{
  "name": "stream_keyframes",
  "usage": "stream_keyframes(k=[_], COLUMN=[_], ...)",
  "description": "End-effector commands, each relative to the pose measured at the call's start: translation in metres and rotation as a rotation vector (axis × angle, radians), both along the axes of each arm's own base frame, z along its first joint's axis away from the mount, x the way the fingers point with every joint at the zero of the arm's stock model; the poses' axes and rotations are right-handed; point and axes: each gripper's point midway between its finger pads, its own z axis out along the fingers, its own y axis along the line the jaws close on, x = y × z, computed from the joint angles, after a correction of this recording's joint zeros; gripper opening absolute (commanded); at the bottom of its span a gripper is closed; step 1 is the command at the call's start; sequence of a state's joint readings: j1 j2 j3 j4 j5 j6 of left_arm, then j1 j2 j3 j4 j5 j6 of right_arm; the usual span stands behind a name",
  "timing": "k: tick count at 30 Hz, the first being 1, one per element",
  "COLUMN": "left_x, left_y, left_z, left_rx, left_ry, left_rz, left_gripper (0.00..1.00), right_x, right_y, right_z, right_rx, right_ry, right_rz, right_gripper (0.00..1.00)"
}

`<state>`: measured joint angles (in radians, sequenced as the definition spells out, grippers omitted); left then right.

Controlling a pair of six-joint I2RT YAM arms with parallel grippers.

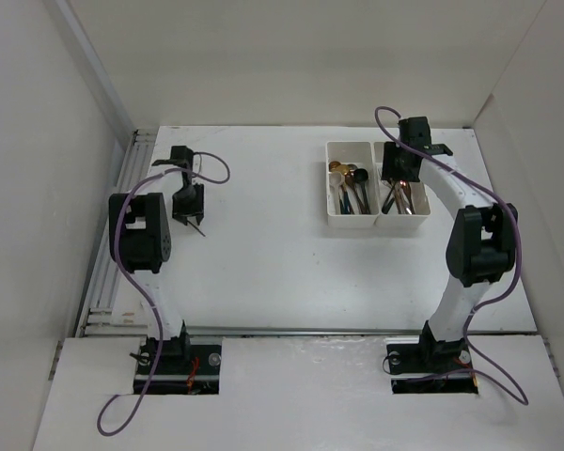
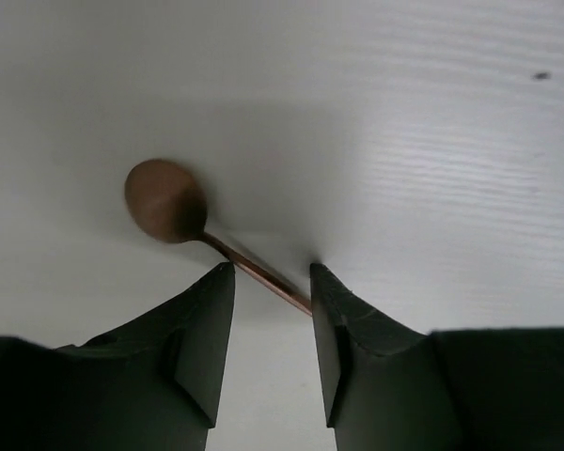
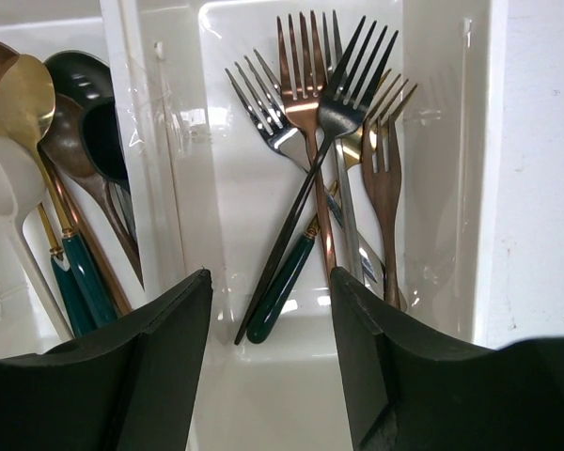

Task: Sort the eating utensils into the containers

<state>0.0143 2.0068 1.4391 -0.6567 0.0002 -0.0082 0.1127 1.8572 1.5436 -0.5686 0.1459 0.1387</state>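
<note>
My left gripper (image 2: 271,272) straddles the copper spoon (image 2: 164,200) handle, jaws apart, possibly touching it; right gripper (image 3: 271,272) hangs spread over forks (image 3: 305,103).

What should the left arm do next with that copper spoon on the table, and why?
Probably close the left gripper onto the copper spoon: its handle already lies between the open fingers, not yet pinched, flat on the table.

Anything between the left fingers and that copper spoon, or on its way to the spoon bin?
Nothing visible. The copper spoon's handle lies between the left fingers; only bare table separates it from the spoon bin.
</note>
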Motion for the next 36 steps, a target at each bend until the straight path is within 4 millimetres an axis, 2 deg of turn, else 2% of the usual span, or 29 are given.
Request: stream_keyframes(k=[1, 2, 3, 4, 6, 9, 10, 12, 13, 16, 18, 22, 23, 24, 27, 28, 29, 32, 33, 34, 35, 36], left_x=[0.021, 0.022, 0.022, 0.022, 0.022, 0.019, 0.017, 0.02, 0.024, 0.031, 0.036, 0.03, 0.025, 0.025, 0.014, 0.016, 0.024, 0.042, 0.06, 0.069, 0.079, 0.094], left_y=[-0.017, -0.019, -0.025, -0.024, -0.027, -0.03, -0.028, -0.021, -0.019, -0.021, -0.026, -0.035, -0.04, -0.042, -0.054, -0.058, -0.059, -0.073, -0.082, -0.087, -0.092, -0.106], left_z=[-0.029, -0.025, -0.027, -0.027, -0.029, -0.031, -0.031, -0.031, -0.031, -0.033, -0.033, -0.038, -0.043, -0.043, -0.046, -0.043, -0.037, -0.002, 0.023, 0.046, 0.065, 0.1], left_rx=[0.059, 0.066, 0.069, 0.072, 0.076, 0.08, 0.09, 0.13, 0.143, 0.155, 0.157, 0.124, 0.093, 0.08, 0.005, -0.016, -0.037, -0.098, -0.134, -0.153, -0.174, -0.213], left_ry=[-0.041, -0.049, -0.053, -0.052, -0.055, -0.045, -0.035, -0.036, -0.038, -0.046, -0.052, -0.011, 0.011, 0.01, 0.053, 0.048, 0.023, -0.063, -0.136, -0.186, -0.232, -0.31], left_rz=[-0.167, -0.206, -0.231, -0.242, -0.269, -0.292, -0.29, -0.279, -0.285, -0.301, -0.32, -0.351, -0.359, -0.362, -0.362, -0.357, -0.341, -0.321, -0.324, -0.321, -0.319, -0.32], left_gripper=[0.35, 0.23, 0.17, 0.12, 0.07, 0.09, 0.18, 0.27, 0.31, 0.33, 0.33, 0.17, 0.05, 0.0, 0.0, 0.0, 0.0, 0.0, 0.0, 0.0, 0.0, 0.0], right_x=[0.015, 0.015, 0.015, 0.014, 0.014, 0.012, 0.012, 0.012, 0.009, 0.011, 0.009, 0.006, 0.006, 0.003, 0.0, 0.0, 0.0, -0.002, -0.001, -0.003, 0.001, -0.004], right_y=[0.007, 0.007, 0.007, 0.007, 0.006, 0.005, 0.005, 0.005, 0.005, 0.005, 0.005, 0.002, 0.001, 0.0, 0.0, 0.0, 0.0, 0.0, 0.0, 0.0, 0.002, 0.01], right_z=[0.04, 0.04, 0.04, 0.045, 0.043, 0.044, 0.044, 0.048, 0.044, 0.05, 0.046, 0.053, 0.053, 0.052, 0.05, 0.056, 0.056, 0.063, 0.071, 0.066, 0.078, 0.078], right_rx=[0.027, 0.027, 0.027, 0.028, 0.021, 0.021, 0.021, 0.022, 0.021, 0.023, 0.022, 0.01, 0.002, 0.002, 0.002, 0.003, 0.003, 0.006, 0.009, 0.014, 0.028, 0.054], right_ry=[-0.119, -0.119, -0.119, -0.13, -0.131, -0.131, -0.131, -0.14, -0.129, -0.149, -0.14, -0.152, -0.153, -0.15, -0.15, -0.162, -0.162, -0.184, -0.211, -0.2, -0.241, -0.247], right_rz=[0.004, 0.004, 0.004, 0.004, -0.002, -0.002, -0.002, -0.002, -0.002, -0.002, -0.002, -0.003, -0.01, -0.01, -0.01, -0.01, -0.01, -0.01, -0.011, -0.017, -0.008, 0.008], right_gripper=[0.59, 0.59, 0.59, 0.59, 0.59, 0.59, 0.59, 0.59, 0.59, 0.59, 0.59, 0.59, 0.59, 0.59, 0.59, 0.59, 0.59, 0.59, 0.59, 0.59, 0.59, 0.59])
